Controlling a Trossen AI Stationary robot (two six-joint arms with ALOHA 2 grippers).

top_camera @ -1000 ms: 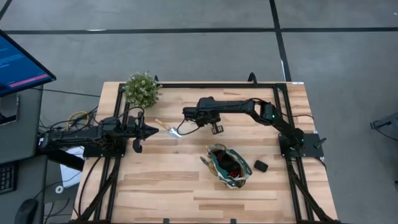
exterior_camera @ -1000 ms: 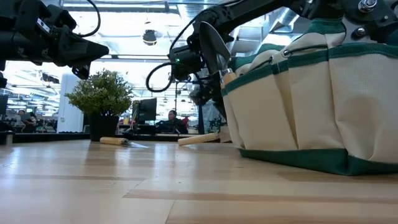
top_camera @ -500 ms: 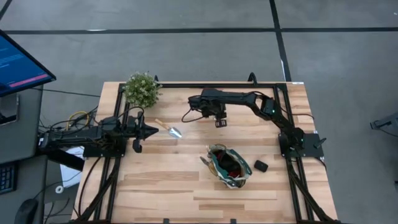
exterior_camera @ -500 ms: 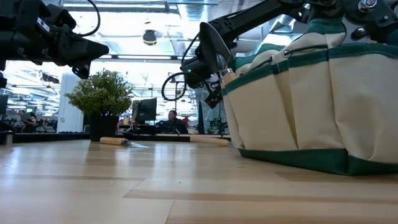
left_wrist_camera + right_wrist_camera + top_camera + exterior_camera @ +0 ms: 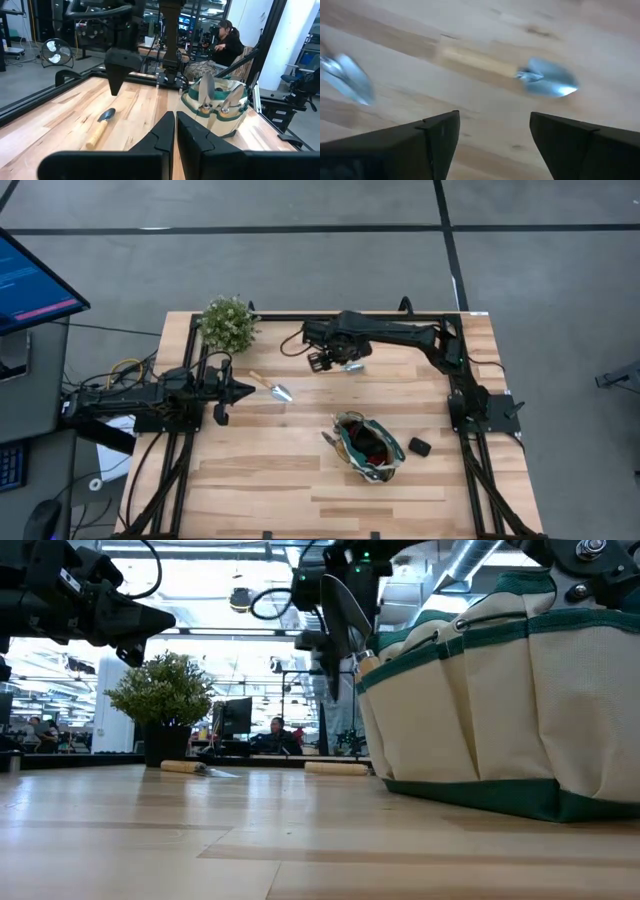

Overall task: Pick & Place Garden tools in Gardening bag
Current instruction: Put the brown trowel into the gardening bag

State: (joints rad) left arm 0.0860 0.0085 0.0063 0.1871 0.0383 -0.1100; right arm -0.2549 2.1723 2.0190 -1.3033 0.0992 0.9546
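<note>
A wooden-handled trowel [image 5: 270, 387] lies flat on the table in front of my left gripper [image 5: 175, 131], which is shut and holds nothing at the left edge. A second trowel [image 5: 510, 72] lies flat near the far middle, its silver head [image 5: 352, 366] showing beside my right arm. My right gripper [image 5: 495, 125] hangs open above it, pointing down, touching nothing. The beige gardening bag [image 5: 368, 445] with green trim stands right of centre near the front, with tool heads sticking up out of it [image 5: 212, 92].
A bushy potted plant [image 5: 228, 323] stands at the far left corner. A small black object [image 5: 420, 447] lies right of the bag. Bare wood stretches along the near edge. A person sits in the room beyond the table [image 5: 225, 40].
My right gripper carried the second trowel by its handle toward the far edge, rolled about a quarter turn, opened and let go, then rose. That trowel, tilted with one end up before, now lies flat on the table. The first trowel and the bag stayed put.
</note>
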